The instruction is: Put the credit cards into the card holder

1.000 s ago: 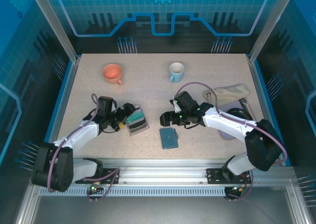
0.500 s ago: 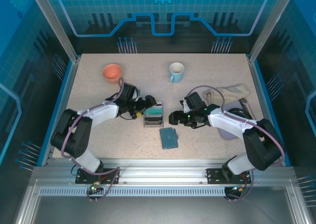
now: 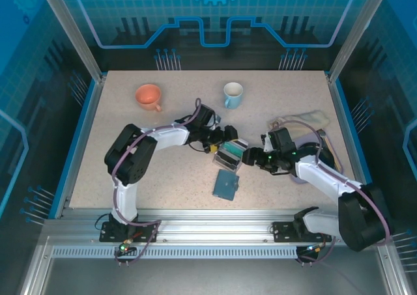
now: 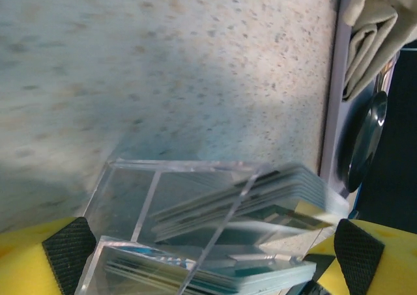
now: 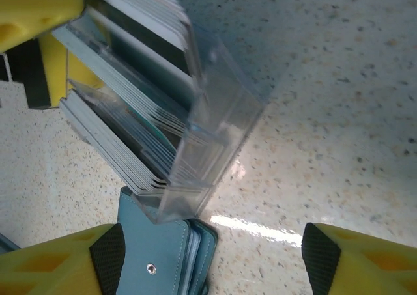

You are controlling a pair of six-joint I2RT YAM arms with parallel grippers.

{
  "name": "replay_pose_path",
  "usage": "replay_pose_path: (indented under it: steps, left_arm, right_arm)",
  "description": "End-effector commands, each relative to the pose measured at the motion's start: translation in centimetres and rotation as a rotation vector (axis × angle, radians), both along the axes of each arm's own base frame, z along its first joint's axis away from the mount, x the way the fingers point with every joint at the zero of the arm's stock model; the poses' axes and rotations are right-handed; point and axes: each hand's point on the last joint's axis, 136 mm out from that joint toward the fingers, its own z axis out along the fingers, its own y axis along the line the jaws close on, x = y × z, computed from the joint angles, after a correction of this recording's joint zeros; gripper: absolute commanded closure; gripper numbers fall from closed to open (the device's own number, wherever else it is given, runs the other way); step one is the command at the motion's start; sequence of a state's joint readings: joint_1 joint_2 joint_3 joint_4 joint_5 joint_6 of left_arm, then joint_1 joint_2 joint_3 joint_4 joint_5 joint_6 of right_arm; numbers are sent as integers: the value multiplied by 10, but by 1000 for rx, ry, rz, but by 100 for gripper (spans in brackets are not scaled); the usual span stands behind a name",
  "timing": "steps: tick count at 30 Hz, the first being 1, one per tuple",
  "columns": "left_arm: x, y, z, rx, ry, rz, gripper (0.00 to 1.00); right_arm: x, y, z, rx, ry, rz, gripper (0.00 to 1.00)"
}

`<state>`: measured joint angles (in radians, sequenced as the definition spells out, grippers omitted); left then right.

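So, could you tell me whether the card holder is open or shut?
Shut: the card holder lies folded flat on the table, its layers stacked together at the edge.

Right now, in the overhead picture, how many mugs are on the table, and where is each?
2. The orange mug stands near the far left corner of the table; the pale blue mug stands near the far edge, about midway. No other shows, though one could be hidden.

My left arm [image 3: 163, 137] and right arm [image 3: 322, 178] wore white shells between black joints, with a thin purplish cable [image 3: 138, 136] looping along each. My jaws had bright yellow fingers [image 5: 365, 262] faced with black ribbed pads [image 5: 319, 249]. A green light [image 3: 285, 153] glowed near my right wrist.
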<state>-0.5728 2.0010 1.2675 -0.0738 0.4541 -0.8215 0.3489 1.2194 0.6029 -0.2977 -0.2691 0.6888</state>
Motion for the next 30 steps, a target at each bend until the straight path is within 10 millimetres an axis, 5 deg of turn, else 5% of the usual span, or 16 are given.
replay_pose_path:
  steps: [1, 4, 8, 16, 22, 30]
  left_arm:
    - [5, -30, 13, -47, 6, -43, 1]
    - [6, -37, 16, -33, -2, -44, 1]
    - [8, -15, 28, 50, -52, 18, 1]
    - [-21, 41, 43, 155, -74, 177, 3]
    - [-47, 23, 31, -27, 4, 159, 8]
    - [-43, -6, 16, -141, 74, 157, 14]
  right_arm:
    - [-11, -5, -2, 32, 31, -11, 26]
    - [-15, -13, 1, -1, 22, -28, 26]
    - [-11, -30, 10, -87, -17, -42, 26]
    - [40, -44, 24, -108, -38, -27, 25]
    - [80, -29, 24, -48, -11, 57, 27]
    - [89, -5, 11, 87, 65, 111, 31]
